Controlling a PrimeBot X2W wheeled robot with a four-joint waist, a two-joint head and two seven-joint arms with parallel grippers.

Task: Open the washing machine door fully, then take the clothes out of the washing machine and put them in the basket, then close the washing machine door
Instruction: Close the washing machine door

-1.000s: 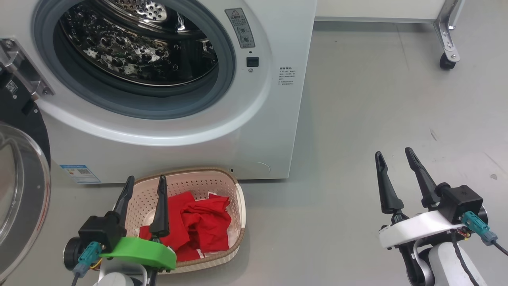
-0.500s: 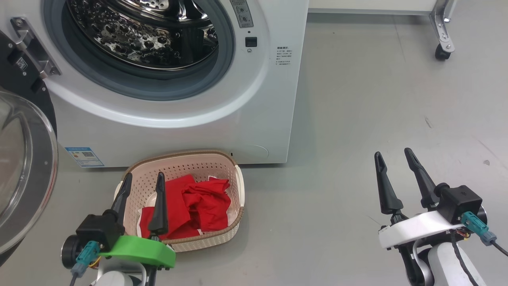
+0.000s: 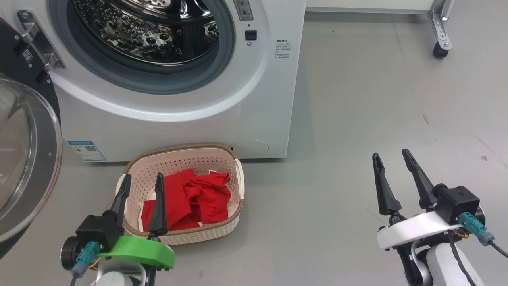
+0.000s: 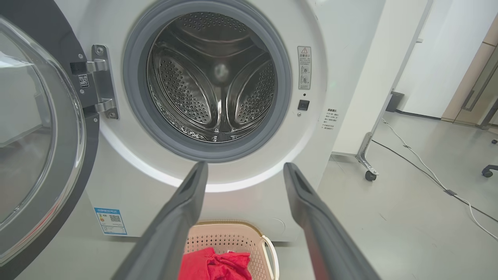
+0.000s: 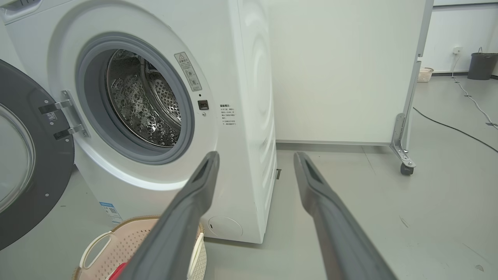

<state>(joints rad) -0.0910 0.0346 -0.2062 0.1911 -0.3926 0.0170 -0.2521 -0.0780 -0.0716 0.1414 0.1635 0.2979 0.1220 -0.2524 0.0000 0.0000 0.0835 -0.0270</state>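
Just ahead of left tool (image 3: 143,176): clothes (image 3: 206,194).

Washing machine (image 3: 178,127), upper left; door (image 3: 24,167) open at left edge. Red clothes (image 3: 194,196) lie in cream basket (image 3: 186,163), lower left.

Left gripper (image 3: 143,176): two long, dark, tapered fingers (image 3: 159,206) mounted on a bright green bracket (image 3: 139,250), with a black block housing (image 3: 97,232) and a teal connector (image 3: 87,252) at its side.

Right gripper (image 3: 390,153): same fingers and black housing, mounted on a white bracket (image 3: 412,230). A teal plug (image 3: 470,224) leads into a black cable (image 3: 460,258). The forearm (image 3: 444,268) is pale.
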